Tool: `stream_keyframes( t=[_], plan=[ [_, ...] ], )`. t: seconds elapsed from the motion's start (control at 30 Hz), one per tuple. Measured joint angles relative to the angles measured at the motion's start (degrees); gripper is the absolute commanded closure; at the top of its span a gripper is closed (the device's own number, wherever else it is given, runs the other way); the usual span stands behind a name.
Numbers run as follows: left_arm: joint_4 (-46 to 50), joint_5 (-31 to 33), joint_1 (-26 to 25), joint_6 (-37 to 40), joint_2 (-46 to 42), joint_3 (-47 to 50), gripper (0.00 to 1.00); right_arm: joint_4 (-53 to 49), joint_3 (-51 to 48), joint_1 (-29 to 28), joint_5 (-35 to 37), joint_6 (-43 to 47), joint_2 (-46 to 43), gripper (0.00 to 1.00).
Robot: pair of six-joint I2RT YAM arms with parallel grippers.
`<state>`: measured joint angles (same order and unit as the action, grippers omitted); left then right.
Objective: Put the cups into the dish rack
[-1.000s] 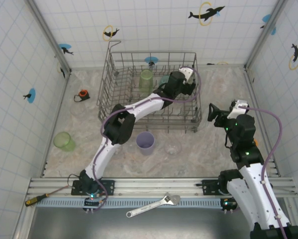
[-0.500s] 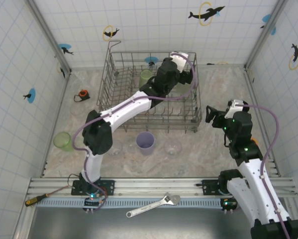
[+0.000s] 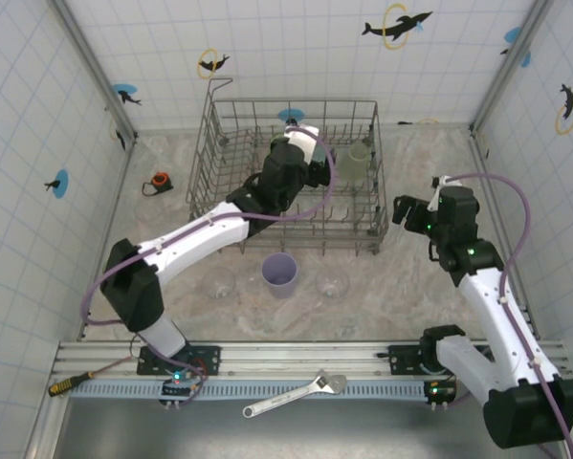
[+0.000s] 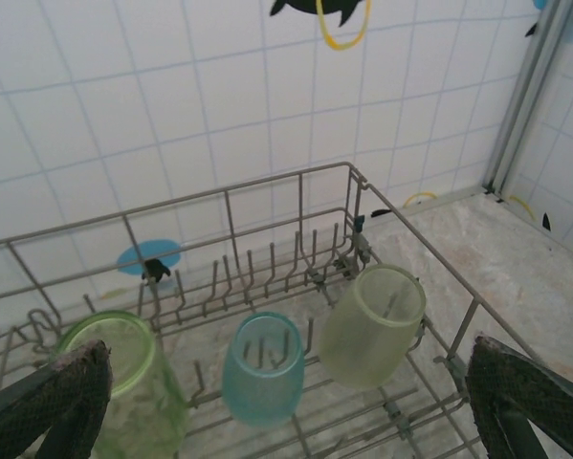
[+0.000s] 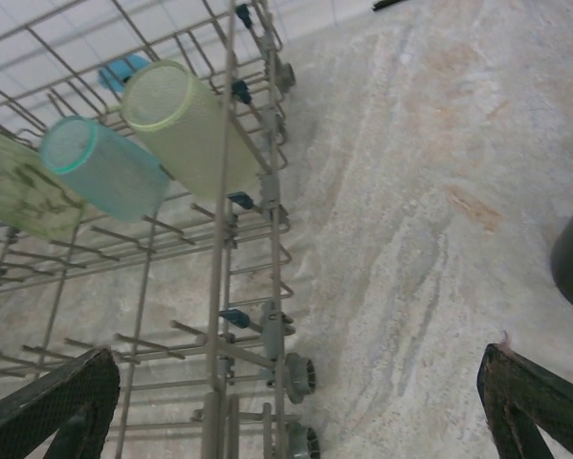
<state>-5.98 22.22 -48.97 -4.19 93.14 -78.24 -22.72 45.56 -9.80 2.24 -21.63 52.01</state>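
Hovering over the large grey wire dish rack [image 3: 257, 101] at the worktop's [image 3: 401, 296] far edge, the left arm's fingers [image 4: 66, 392] stand spread wide, holding nothing. Beneath them a translucent green tumbler [image 4: 123, 368], a teal tumbler [image 4: 262, 368] and a pale yellow-green tumbler [image 4: 372, 325] lean tilted, seemingly propped by the tines. A lavender tumbler [image 3: 279, 272], flanked by clear tumblers [image 3: 332, 283], waits before the rack. The right arm's fingers [image 5: 61, 397] gape empty beside its right wall.

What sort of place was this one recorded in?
Probably a staged robot test booth, not a real kitchen: tile-print walls with dolphin stickers, a metal mounting rail along the near edge, and a wrench lying loose.
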Motion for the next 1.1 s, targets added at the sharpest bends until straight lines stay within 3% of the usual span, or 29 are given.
stream_keyframes(
  t=[0.2, 0.43, 0.7, 1.1],
  plan=[
    [0.42, 3.54, 0.00, -1.92, -8.24, 7.96, 0.03, -5.25, 7.93, 1.29, 2.73, 0.26, 7.15, 0.00],
    [3.13, 5.77, 0.02, -2.10, -11.21, 13.22, 0.03, -9.75, 13.05, 4.74, 5.27, 1.42, 12.57, 0.00],
    [5.57, 3.04, 2.84, -2.89, -12.74, 14.82, 0.03, -12.70, 16.09, 9.33, 8.63, 4.35, 19.02, 0.00],
    [5.66, -2.71, 8.61, -6.60, -15.39, 16.55, 0.02, -14.84, 20.44, 13.68, 10.03, 9.49, 31.54, 0.22]
  ],
)
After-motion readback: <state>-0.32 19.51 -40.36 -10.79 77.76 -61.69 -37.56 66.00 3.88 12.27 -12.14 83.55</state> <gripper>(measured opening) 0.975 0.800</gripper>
